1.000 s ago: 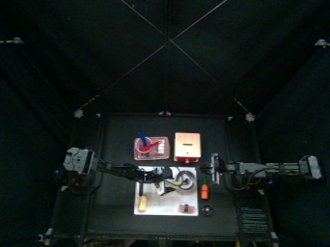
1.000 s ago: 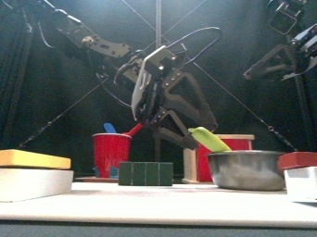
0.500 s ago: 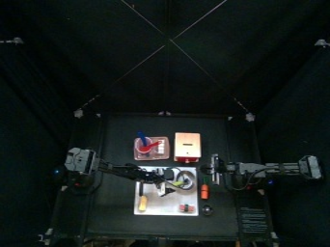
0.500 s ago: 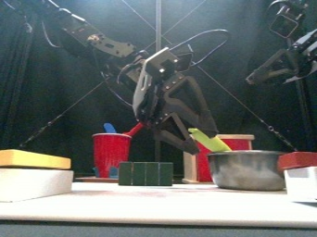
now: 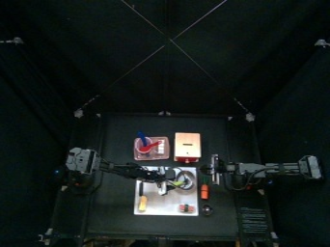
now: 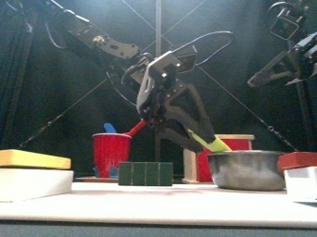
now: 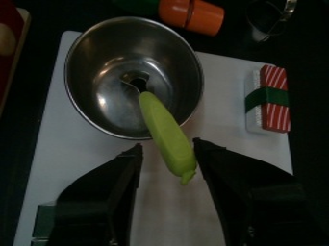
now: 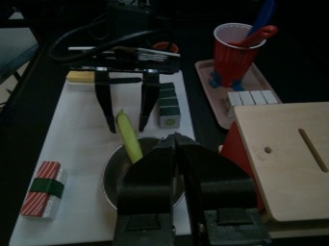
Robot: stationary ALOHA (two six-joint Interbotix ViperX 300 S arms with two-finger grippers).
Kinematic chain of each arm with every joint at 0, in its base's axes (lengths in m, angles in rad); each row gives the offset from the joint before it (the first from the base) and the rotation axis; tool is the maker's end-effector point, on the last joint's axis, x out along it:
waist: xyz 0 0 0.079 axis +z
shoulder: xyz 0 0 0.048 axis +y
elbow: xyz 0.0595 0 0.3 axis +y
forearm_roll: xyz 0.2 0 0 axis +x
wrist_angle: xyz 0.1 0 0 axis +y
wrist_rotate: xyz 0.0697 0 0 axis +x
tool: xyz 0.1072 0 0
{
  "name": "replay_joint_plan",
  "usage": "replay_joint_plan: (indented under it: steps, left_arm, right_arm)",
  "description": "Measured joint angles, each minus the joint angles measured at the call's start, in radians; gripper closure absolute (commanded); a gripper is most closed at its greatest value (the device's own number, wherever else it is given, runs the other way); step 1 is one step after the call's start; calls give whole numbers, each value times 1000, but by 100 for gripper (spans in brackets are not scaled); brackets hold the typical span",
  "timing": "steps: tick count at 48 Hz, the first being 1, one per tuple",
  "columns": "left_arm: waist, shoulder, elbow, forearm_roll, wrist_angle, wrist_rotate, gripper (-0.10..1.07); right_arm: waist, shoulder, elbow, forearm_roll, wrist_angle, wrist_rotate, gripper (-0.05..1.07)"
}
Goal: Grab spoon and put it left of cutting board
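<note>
Compared with a second earlier, the left gripper (image 7: 164, 178) sits lower, jaws open astride the slim yellow-green spoon (image 7: 164, 135), which leans in the steel bowl (image 7: 96, 72) on the flat white cutting board (image 7: 238, 144). Right gripper (image 8: 184, 178): jaws together. Black curtains surround the black table (image 5: 116, 130).

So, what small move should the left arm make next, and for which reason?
Probably close the left gripper on the spoon. In the left wrist view its open jaws already stand on either side of the yellow handle, which leans out of the metal bowl on the cutting board. Nothing is gripped yet.
</note>
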Motion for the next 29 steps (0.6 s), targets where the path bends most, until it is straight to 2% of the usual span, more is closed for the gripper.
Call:
replay_joint_plan:
  steps: [5,29]
  left_arm:
    - [2,5,0,0,8,0,29]
    - [11,0,-11,3,9,0,29]
  right_arm:
    - [0,0,0,0,0,0,102]
    - [0,5,9,0,0,0,102]
